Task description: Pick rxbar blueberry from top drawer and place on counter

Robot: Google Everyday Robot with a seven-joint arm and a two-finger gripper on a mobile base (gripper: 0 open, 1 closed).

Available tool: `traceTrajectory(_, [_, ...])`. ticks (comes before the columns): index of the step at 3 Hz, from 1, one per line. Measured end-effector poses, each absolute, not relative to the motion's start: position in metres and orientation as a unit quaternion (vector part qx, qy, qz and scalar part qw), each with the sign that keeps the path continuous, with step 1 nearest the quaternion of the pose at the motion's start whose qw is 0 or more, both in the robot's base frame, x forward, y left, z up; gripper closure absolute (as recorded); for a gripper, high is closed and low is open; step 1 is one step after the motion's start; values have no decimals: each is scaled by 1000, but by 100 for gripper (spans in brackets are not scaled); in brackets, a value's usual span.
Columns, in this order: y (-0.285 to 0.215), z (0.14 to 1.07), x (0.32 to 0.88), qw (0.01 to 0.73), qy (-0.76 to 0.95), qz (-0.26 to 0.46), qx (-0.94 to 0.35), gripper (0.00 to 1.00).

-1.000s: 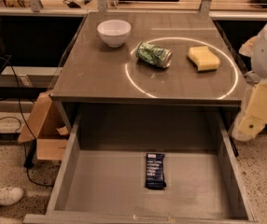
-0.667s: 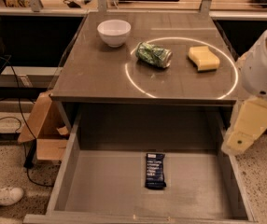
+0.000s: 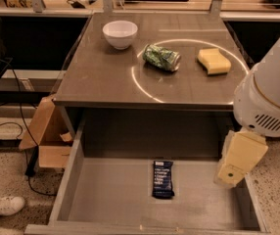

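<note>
The rxbar blueberry (image 3: 163,178), a dark navy bar with pale text, lies flat on the floor of the open top drawer (image 3: 110,199), near its middle and lengthwise front to back. The counter (image 3: 105,77) above it carries a white ring (image 3: 135,77). My arm (image 3: 267,102) comes in from the right. Its cream link (image 3: 239,158) hangs over the drawer's right side, to the right of the bar and apart from it. My gripper is in view.
On the counter stand a white bowl (image 3: 120,34) at the back left, a dented green can (image 3: 162,58) and a yellow sponge (image 3: 213,61) inside the ring. A cardboard box (image 3: 47,136) and cables lie on the floor at left. A white shoe (image 3: 3,207) is at the lower left.
My arm has moved left and down, so its cream link now hangs over the drawer's right side. The bar and the things on the counter have not moved.
</note>
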State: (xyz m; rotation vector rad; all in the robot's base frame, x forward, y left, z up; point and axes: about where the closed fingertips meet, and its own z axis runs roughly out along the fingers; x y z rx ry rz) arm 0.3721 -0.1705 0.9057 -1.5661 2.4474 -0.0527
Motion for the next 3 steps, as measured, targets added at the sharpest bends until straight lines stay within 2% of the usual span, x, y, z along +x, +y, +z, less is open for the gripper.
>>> traceTrajectory(3, [-146,864,357,95,865,10,-493,0])
